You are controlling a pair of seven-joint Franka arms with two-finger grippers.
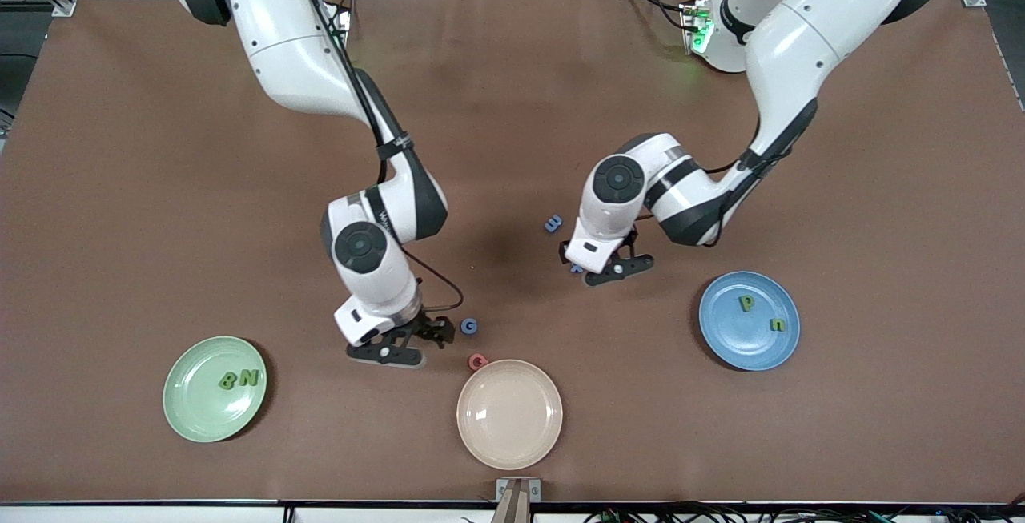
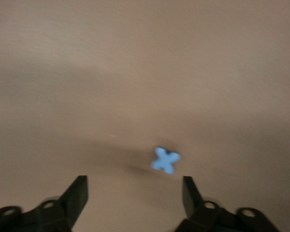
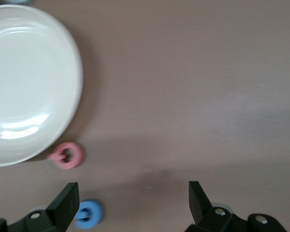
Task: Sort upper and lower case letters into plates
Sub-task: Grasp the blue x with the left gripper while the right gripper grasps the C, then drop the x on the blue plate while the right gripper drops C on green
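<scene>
Green B and N [image 1: 240, 379] lie on the pale green plate [image 1: 192, 411]. Green p [image 1: 746, 303] and n [image 1: 777, 324] lie on the blue plate [image 1: 737, 347]. The blue G [image 1: 469, 326] and the red capital [image 1: 478, 361] lie on the table beside the cream-pink plate. My right gripper [image 1: 412, 340] is open, low beside the blue G [image 3: 89, 213], which lies just outside one finger [image 3: 67, 200]. The blue m [image 1: 552, 223] lies on the table. My left gripper [image 1: 610, 267] is open over the blue x [image 2: 165, 160], which lies just ahead of its fingertips.
The cream-pink plate [image 1: 509, 413] stands at the table's near edge, with nothing on it, and also shows in the right wrist view [image 3: 29, 87]. A brown mat [image 1: 512, 106] covers the table. The pale green plate is toward the right arm's end, the blue plate toward the left arm's.
</scene>
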